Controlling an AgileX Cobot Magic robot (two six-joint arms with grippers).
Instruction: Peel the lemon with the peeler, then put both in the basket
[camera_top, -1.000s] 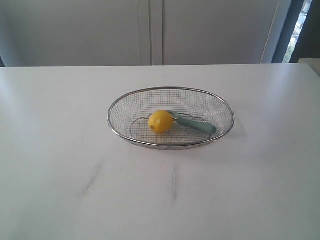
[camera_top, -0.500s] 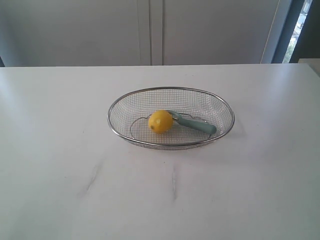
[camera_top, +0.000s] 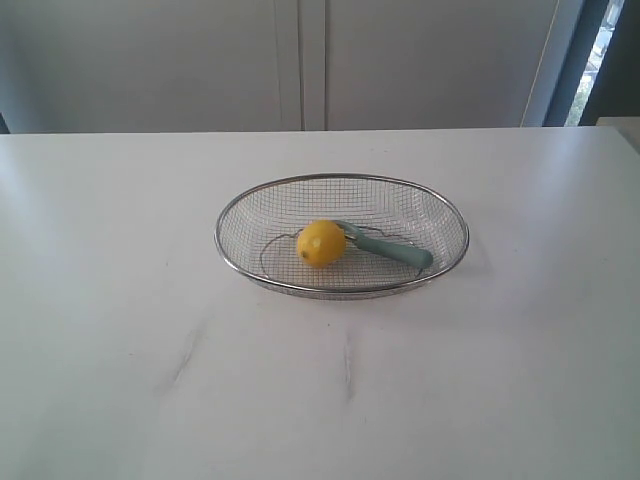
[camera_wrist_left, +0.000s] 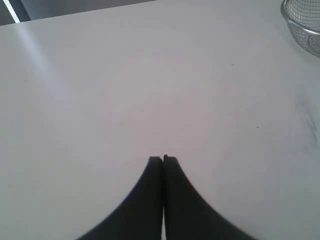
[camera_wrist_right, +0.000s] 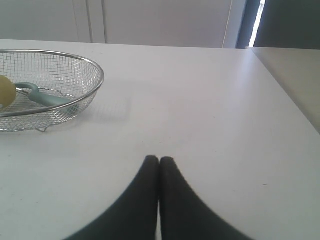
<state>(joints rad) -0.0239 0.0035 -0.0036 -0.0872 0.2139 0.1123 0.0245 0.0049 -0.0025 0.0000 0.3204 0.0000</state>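
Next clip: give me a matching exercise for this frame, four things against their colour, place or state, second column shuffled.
Column A
1. lemon
2. peeler
3. basket
4. left gripper

Column B
a. teal handle, lying beside the lemon
b. shut, outside the basket
c. bright yellow, inside the basket
d. silver wire mesh, holding two items

Pairs: 1-c, 2-a, 3-d, 4-b

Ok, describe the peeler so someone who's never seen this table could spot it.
On the white table sits an oval wire-mesh basket. Inside it, beside the yellow lemon, lies the peeler: the only teal, long-handled thing there.
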